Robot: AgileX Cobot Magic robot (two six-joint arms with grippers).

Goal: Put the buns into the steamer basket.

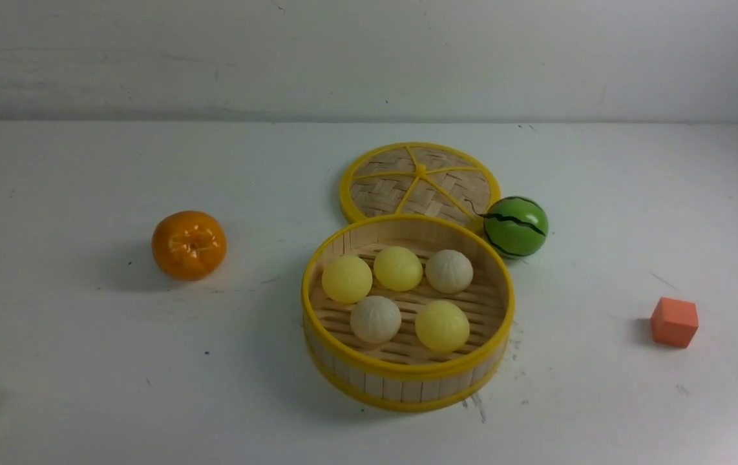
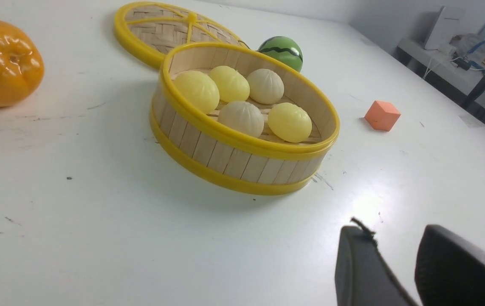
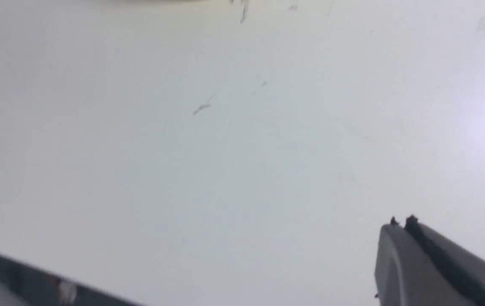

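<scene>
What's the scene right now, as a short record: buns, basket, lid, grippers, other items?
buns: three yellow, two off-white, all inside the basket
steamer basket: upright, uncovered
lid: flat on the table behind the basket
left gripper: open, empty
right gripper: shut, empty
others: orange fruit left of basket; watermelon ball behind right; reddish cube right

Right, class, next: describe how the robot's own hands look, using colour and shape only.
The left hand has dark grey, tapering fingers, with a small black strand at one tip. The right hand has slim grey fingers, darker along the inner side, with black bits at the tips.
</scene>
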